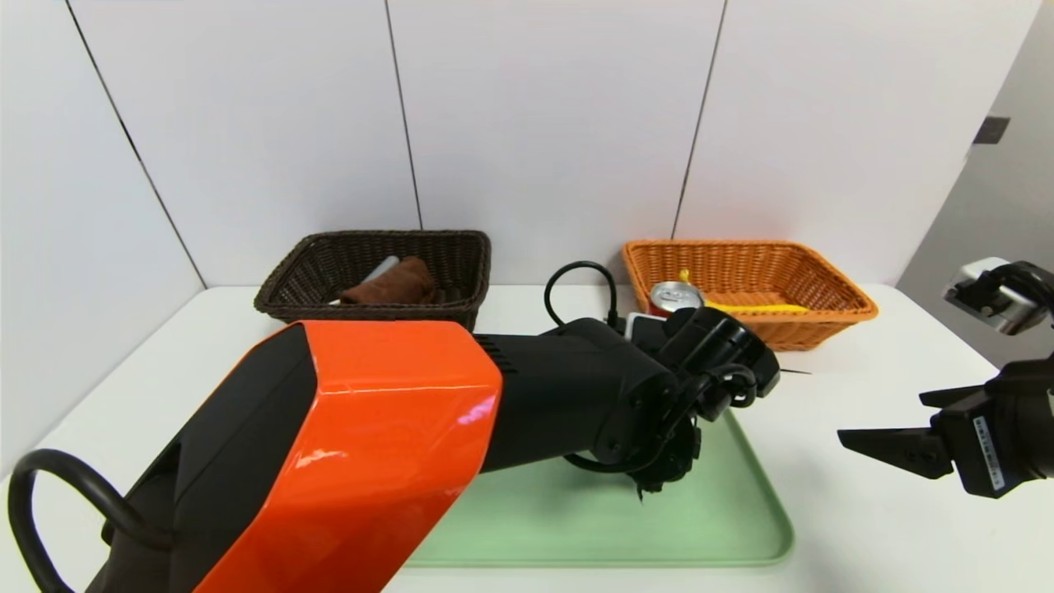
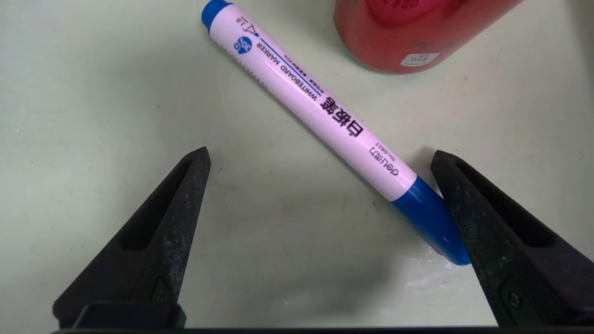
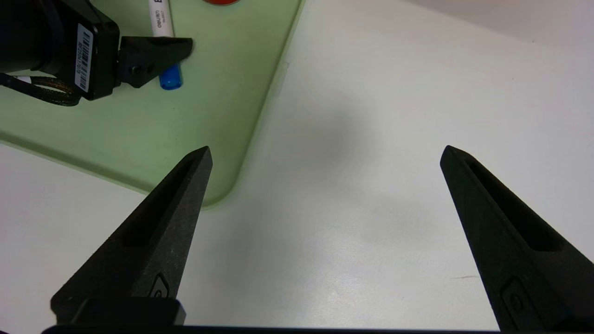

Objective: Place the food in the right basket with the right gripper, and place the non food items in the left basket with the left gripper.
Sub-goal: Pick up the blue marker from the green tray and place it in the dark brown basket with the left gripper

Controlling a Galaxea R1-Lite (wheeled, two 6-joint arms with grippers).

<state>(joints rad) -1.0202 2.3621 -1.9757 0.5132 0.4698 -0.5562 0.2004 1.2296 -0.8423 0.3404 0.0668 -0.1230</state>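
On the green tray (image 3: 222, 120), a blue-capped marker (image 2: 315, 111) reading "deli WHITEBOARD MARKER" lay between the spread left tool (image 2: 320, 157); the right tool (image 3: 325, 153) hung spread beside the tray above the white worktop (image 3: 394, 139).

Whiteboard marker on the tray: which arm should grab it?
Left. Its open tool already straddles the marker on the green tray; non-food is its job. The right tool hangs open over bare table beside the tray.

- We see a lab-like test station: bare white wall panels (image 1: 543, 123) behind a plain white counter (image 1: 856, 511).
- We see staged props: a green tray (image 1: 725, 511) and two wicker baskets (image 1: 370, 272).
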